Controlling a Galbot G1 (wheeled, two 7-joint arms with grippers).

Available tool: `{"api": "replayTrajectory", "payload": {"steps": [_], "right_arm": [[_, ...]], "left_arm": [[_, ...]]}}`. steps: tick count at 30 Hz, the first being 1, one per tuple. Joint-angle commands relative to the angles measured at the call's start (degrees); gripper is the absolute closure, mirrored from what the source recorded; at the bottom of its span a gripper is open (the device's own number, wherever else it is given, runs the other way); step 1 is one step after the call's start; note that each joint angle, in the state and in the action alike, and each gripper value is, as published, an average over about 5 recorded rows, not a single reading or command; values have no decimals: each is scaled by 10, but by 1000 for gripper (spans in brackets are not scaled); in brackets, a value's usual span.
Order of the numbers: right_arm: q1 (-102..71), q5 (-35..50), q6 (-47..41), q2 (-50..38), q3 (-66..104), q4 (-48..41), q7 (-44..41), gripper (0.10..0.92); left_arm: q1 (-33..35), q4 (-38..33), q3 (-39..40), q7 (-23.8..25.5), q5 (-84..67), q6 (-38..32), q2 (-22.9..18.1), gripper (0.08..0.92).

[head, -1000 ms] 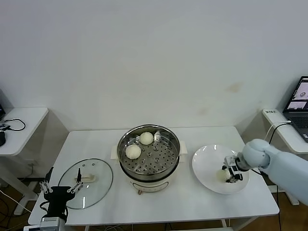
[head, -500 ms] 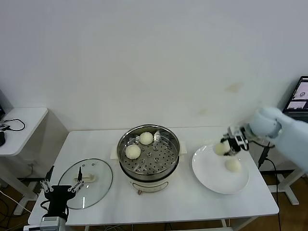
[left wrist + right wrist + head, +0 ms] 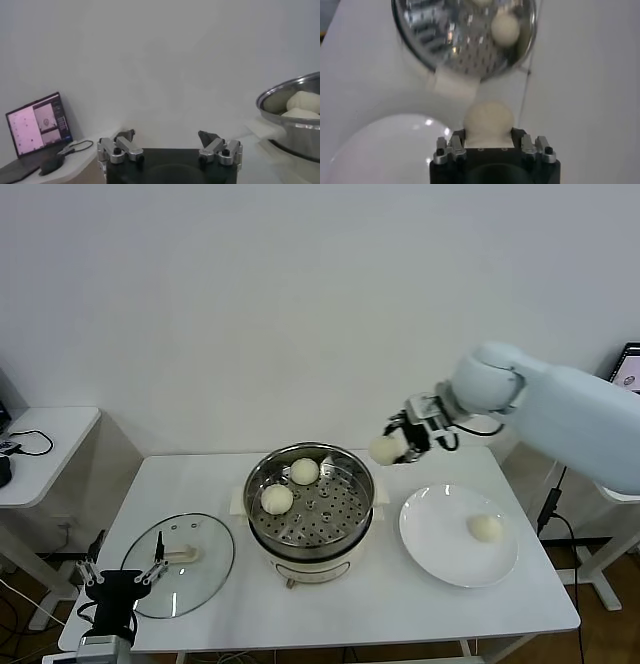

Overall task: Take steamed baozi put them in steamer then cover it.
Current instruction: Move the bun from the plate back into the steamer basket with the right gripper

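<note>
Third bun carried toward the steamer

The right gripper (image 3: 398, 446) is closed on a baozi (image 3: 384, 449), which is held in the air above the table (image 3: 200, 484), just off the right rim of the steamer (image 3: 310, 502). In the right wrist view the held bun (image 3: 488, 118) is seen clamped between the jaws, with the perforated basket (image 3: 465, 35) lying ahead of the gripper and the white plate (image 3: 385, 145) to the left of it.

The coming move is judged to turn on one relation: the steamer lies to the left of the held bun and lower than it, so a short carry leftward over the rim and then a descent is called for. Two baozi are already seated in the basket, one at the far side (image 3: 304, 471) and one at the left (image 3: 277, 499); the near and right part of the perforated floor is bare, and that is the part closest to the gripper. A release there is judged to avoid contact with the seated buns.

One more baozi (image 3: 485, 527) is left on the plate (image 3: 430, 534), to the right of the steamer.

The left gripper (image 3: 120, 576) is parked with its fingers spread wide at the near left corner, beside the cover (image 3: 180, 562), which lies flat on the table to the left of the steamer and is not yet needed
</note>
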Motion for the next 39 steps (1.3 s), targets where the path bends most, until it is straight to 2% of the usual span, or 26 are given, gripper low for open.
{"api": "replayTrajectory", "payload": {"steps": [1,13,24,39], "right_arm": [[27,27,62,141,-78,-5,37,448],[-9,-83,148,218,-123,-12,23,448],[-29,-186,199,222,-128,-19,11,442],[-34,-187,203,211,-126,-12,7,432]], "left_arm": [[1,-3,-3,0,-1,0,-3,177],[4,-12,-7,0,-1,0,-17,177],[4,-12,-7,-2,-2,-2,-21,177],[2,-9,-3,-3,-1,-3,-25,177]]}}
